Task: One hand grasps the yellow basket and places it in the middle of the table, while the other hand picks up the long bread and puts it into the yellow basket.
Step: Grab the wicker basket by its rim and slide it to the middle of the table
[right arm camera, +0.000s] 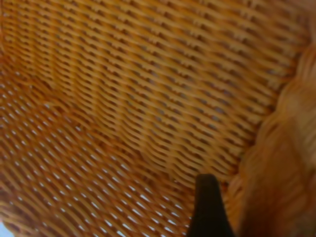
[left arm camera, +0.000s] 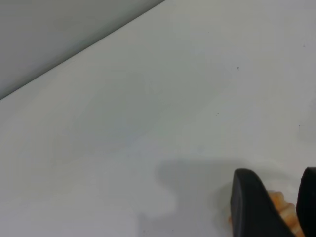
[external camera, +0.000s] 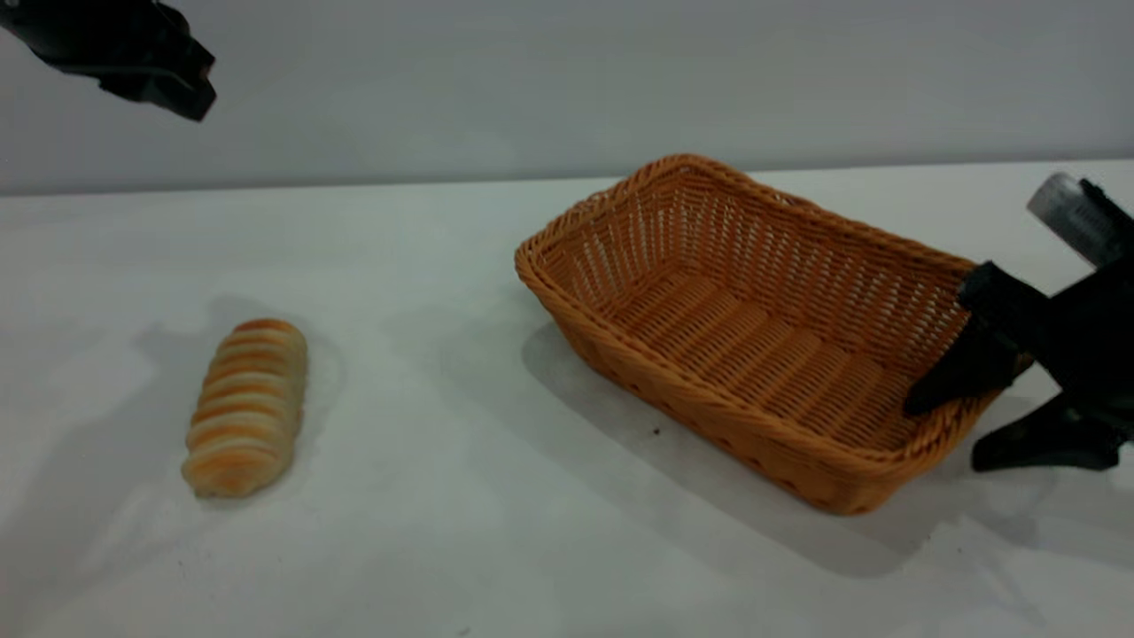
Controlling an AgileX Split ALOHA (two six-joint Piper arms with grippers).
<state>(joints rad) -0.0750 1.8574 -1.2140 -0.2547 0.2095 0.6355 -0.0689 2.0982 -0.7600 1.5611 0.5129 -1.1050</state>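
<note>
The yellow basket (external camera: 753, 328) is a large orange-tan wicker basket standing right of the table's middle. My right gripper (external camera: 946, 434) straddles its right end wall, one finger inside and one outside, closing on the braided rim. The right wrist view shows the basket's woven inside (right arm camera: 123, 98) and my inner finger (right arm camera: 207, 207); the other finger is hidden behind the rim. The long bread (external camera: 246, 406) lies on the white table (external camera: 425, 549) at the left. My left gripper (external camera: 177, 84) hangs open high above it. The left wrist view shows the bread (left arm camera: 284, 210) between its fingers, far below.
A grey wall runs behind the table's far edge (external camera: 354, 182). Bare white tabletop lies between the bread and the basket and along the front. A few dark specks mark the surface near the basket.
</note>
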